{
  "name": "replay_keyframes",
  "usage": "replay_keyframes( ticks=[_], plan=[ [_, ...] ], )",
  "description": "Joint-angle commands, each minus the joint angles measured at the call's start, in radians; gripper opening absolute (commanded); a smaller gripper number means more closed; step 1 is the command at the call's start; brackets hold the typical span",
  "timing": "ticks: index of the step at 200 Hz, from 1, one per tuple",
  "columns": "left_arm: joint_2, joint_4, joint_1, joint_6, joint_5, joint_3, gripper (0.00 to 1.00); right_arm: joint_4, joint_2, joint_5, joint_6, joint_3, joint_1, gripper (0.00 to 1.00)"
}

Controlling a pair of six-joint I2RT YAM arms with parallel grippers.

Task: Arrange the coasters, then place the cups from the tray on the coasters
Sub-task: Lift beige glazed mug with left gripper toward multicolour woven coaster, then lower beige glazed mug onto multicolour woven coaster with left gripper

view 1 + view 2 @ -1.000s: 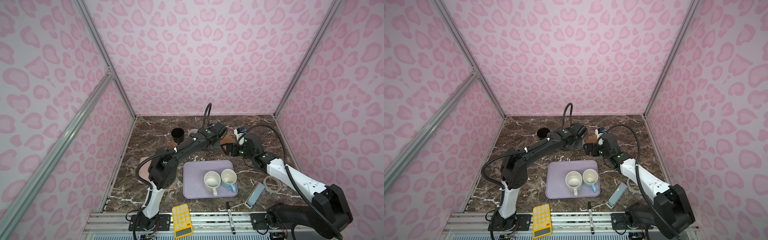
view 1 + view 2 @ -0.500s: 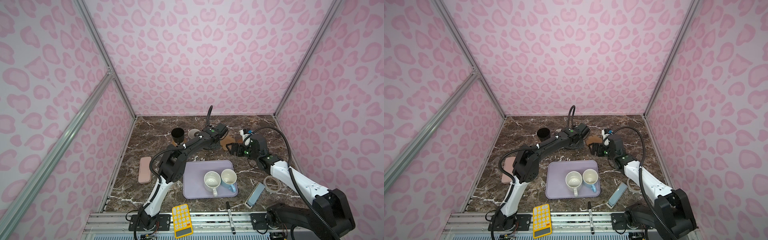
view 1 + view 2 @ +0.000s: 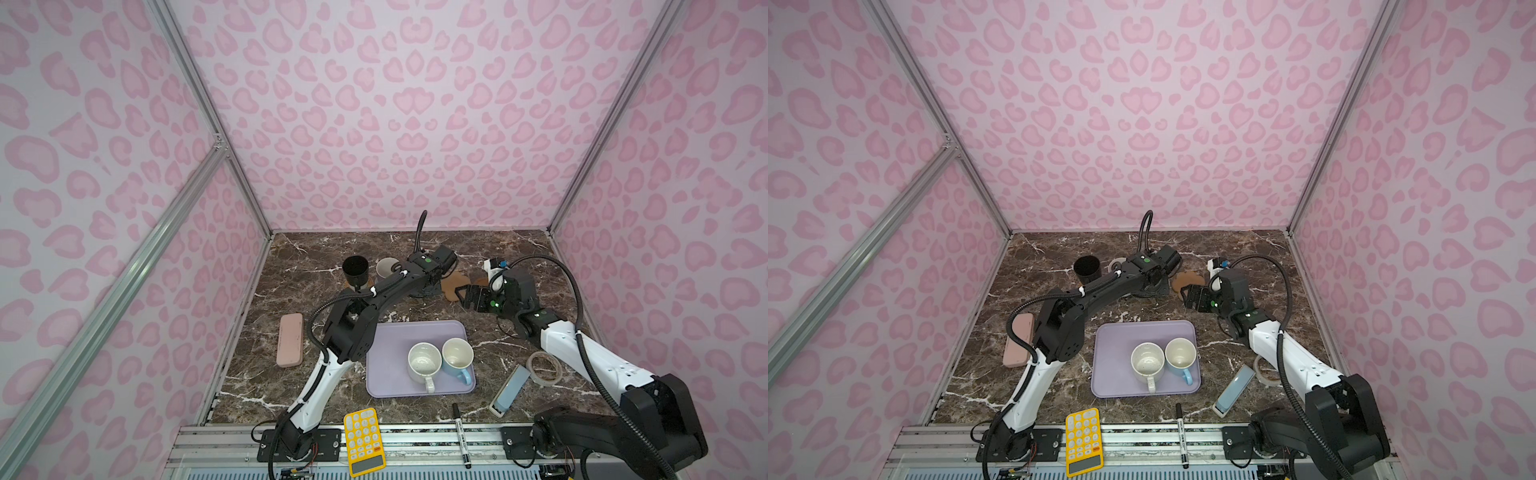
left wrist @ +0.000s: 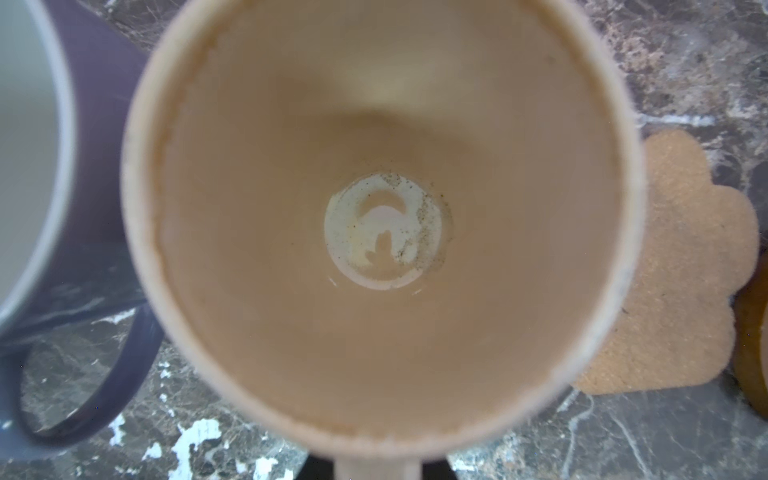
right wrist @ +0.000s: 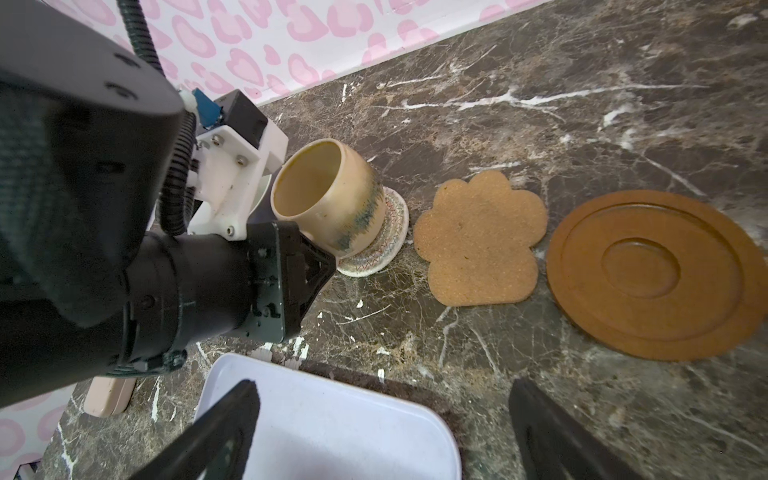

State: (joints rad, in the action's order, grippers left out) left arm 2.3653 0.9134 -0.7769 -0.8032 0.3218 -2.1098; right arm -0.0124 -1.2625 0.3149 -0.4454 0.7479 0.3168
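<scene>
Toward the worktop's back edge: black mug point(image 3: 355, 270) and lavender mug point(image 4: 95, 166) placed; beige-yellow mug point(image 5: 332, 195) on cream coaster point(image 5: 390, 232), handle pinched in the closed left gripper point(image 5: 307, 249); flower coaster point(image 5: 478, 241) and wooden disc point(image 5: 648, 270) bare. Right gripper point(image 3: 465, 294) gapes wide, empty. Tray point(image 3: 395, 340), front centre: speckled white mug point(image 3: 424, 360) and light blue mug point(image 3: 457, 357) yet to move.

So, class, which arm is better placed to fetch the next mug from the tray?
Probably right: the right gripper is open, empty, near the tray; the left gripper is shut on the beige mug.

Pink case point(image 3: 289, 345), yellow calculator point(image 3: 365, 440), marker point(image 3: 460, 432) and tape ring point(image 3: 530, 366) lie about
</scene>
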Motion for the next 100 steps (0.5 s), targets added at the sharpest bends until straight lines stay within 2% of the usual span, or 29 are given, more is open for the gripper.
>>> replay_keyframes(
  ticks=[1, 42, 100],
  plan=[
    [-0.042, 0.017, -0.003, -0.019, 0.078, 0.008, 0.0, 0.022, -0.006, 0.009, -0.004, -0.007, -0.001, 0.95],
    [-0.084, 0.005, -0.028, 0.022, 0.108, 0.014, 0.0, 0.029, -0.013, 0.012, -0.008, -0.011, -0.002, 0.95],
    [-0.086, -0.01, -0.039, 0.002, 0.097, 0.049, 0.0, 0.025, -0.012, 0.013, -0.008, -0.011, -0.002, 0.95]
  ],
)
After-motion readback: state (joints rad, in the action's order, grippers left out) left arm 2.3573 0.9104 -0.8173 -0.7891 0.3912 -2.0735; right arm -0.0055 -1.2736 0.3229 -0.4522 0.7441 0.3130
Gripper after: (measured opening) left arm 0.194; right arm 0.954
